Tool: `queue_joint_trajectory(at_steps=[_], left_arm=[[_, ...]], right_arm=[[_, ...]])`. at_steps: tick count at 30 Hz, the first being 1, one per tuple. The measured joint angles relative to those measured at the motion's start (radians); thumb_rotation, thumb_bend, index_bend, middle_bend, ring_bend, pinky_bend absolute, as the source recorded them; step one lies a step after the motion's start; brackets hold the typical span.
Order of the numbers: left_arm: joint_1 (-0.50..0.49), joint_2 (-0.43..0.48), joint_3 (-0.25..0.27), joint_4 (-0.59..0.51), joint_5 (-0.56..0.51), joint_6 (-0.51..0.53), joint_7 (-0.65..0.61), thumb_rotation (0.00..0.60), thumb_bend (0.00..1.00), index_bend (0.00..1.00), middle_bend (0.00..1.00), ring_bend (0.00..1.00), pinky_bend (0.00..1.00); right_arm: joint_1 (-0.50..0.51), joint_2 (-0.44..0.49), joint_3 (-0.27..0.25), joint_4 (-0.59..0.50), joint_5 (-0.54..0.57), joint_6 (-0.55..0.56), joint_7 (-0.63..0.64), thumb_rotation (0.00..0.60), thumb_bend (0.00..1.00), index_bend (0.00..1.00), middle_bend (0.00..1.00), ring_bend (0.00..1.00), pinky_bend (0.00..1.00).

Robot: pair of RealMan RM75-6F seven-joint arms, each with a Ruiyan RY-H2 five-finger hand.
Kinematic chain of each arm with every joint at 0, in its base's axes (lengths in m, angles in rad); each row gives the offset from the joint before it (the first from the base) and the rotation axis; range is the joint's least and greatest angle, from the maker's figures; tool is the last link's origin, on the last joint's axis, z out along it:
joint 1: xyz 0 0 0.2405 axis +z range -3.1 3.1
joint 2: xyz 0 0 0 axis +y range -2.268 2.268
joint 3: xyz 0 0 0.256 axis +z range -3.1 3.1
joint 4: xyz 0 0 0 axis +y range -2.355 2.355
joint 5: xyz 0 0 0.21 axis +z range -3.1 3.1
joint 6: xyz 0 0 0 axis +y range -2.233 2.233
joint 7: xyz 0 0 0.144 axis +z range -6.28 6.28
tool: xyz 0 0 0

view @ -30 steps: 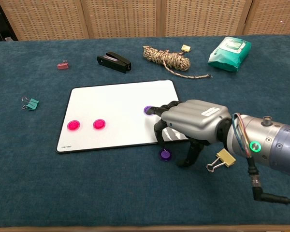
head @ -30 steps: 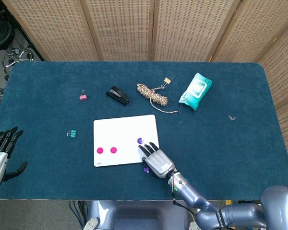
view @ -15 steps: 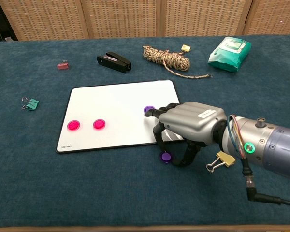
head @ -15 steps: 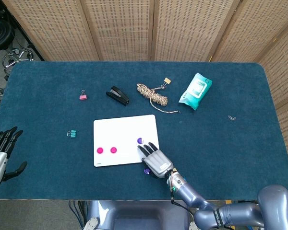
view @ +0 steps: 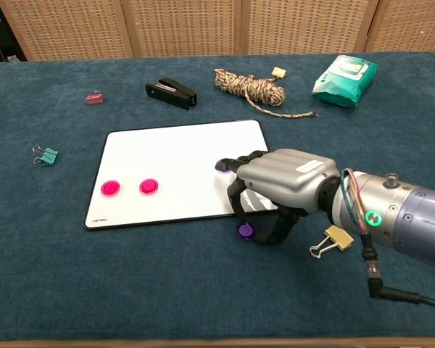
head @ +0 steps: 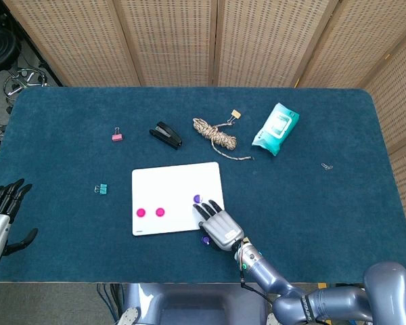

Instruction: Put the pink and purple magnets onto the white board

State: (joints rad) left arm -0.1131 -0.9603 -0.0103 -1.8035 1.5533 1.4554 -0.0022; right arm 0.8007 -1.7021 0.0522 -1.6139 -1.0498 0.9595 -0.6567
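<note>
The white board (head: pixel 177 189) (view: pixel 174 156) lies flat on the blue cloth. Two pink magnets (head: pixel 141 212) (head: pixel 160 212) (view: pixel 110 188) (view: pixel 148 186) sit on its near left part. One purple magnet (head: pixel 197 199) (view: pixel 221 165) sits near the board's right edge, partly behind my fingertips. A second purple magnet (head: pixel 205 239) (view: pixel 245 230) lies on the cloth just off the board's near right corner. My right hand (head: pixel 218 225) (view: pixel 286 185) arches over that corner, fingers curled down on the board and thumb just right of the loose magnet, pinching it between finger and thumb. My left hand (head: pixel 0 215) hangs spread at the left table edge.
A gold binder clip (view: pixel 333 239) lies under my right wrist. Further back are a black stapler (head: pixel 166 134), a coil of rope (head: pixel 215 133) and a teal wipes pack (head: pixel 276 127). A pink clip (head: pixel 117 137) and a teal clip (head: pixel 101 189) lie left of the board.
My right hand has shifted slightly left and its thumb has drawn closer to the loose purple magnet. The magnets on the board and my left hand have not moved.
</note>
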Motion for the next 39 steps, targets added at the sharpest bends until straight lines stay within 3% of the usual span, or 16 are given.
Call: queue_joint_trajectory(at_steps=[13,29,39], left_arm=[[-0.001,0.003,0.001,-0.002,0.0,-0.003,-0.004,0.6,0.28,0.0,0.0,0.0,0.0],[-0.004,0.009,-0.003,0.001,-0.011,-0.01,-0.018,0.6,0.28,0.0,0.0,0.0,0.0],[-0.005,0.013,-0.005,0.003,-0.02,-0.015,-0.026,0.6,0.28,0.0,0.0,0.0,0.0]], right_arm=[[0.061,-0.013,0.109,-0.006,0.087,0.004,-0.036,0.6,0.53,0.57,0.0,0.0,0.0],[0.145,-0.061,0.188,0.099,0.252,-0.012,-0.067,0.6,0.54,0.57,0.0,0.0,0.0],[0.248,-0.125,0.237,0.18,0.362,-0.036,-0.113,0.6,0.56,0.58,0.0,0.0,0.0]])
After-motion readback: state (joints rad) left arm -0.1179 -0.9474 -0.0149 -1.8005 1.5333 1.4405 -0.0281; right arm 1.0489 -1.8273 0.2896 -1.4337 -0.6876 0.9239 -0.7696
